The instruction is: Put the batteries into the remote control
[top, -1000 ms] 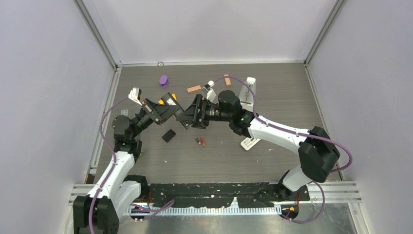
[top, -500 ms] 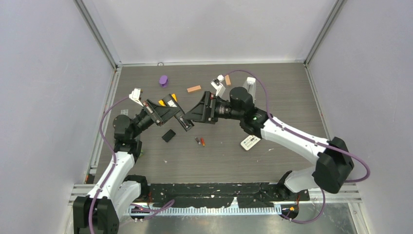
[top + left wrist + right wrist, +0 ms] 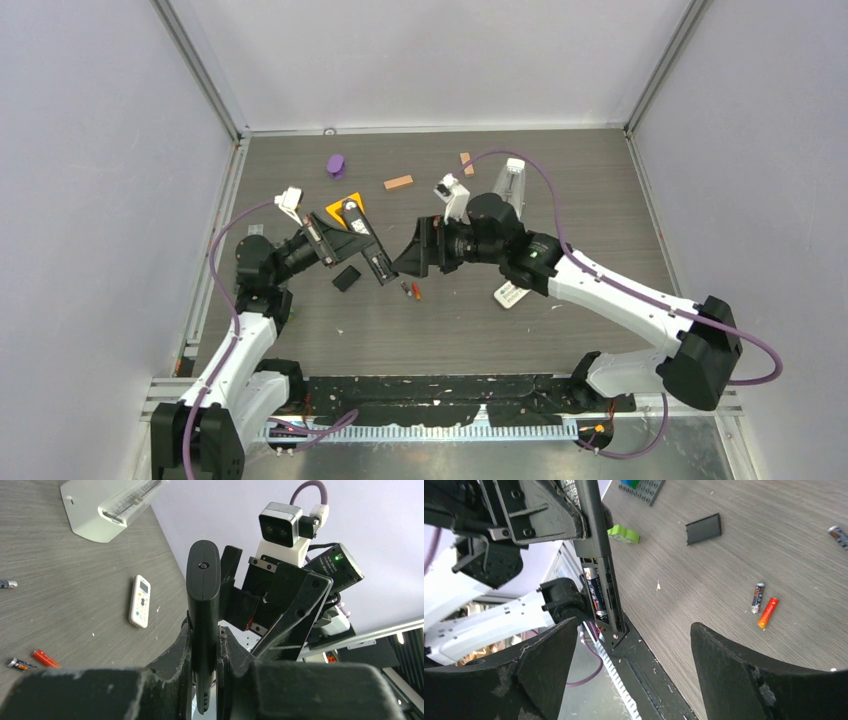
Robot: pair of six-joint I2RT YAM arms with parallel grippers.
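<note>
With the left gripper (image 3: pixel 202 652) clamped on the black remote (image 3: pixel 202 587), whose open bay showed one battery (image 3: pixel 596 597) seated, the right gripper (image 3: pixel 634 645), jaws wide and empty, needed to drop to the loose batteries (image 3: pixel 415 292) at its six o'clock and pinch one squarely mid-length

You can't see the lower end of the remote (image 3: pixel 202 605), sunk between the left fingers (image 3: pixel 172 655), nor its bay from there; above the right fingers (image 3: pixel 749 675) its top runs off the picture's edge, and the lettering on the battery (image 3: pixel 597 596) in it is too small to read.
</note>
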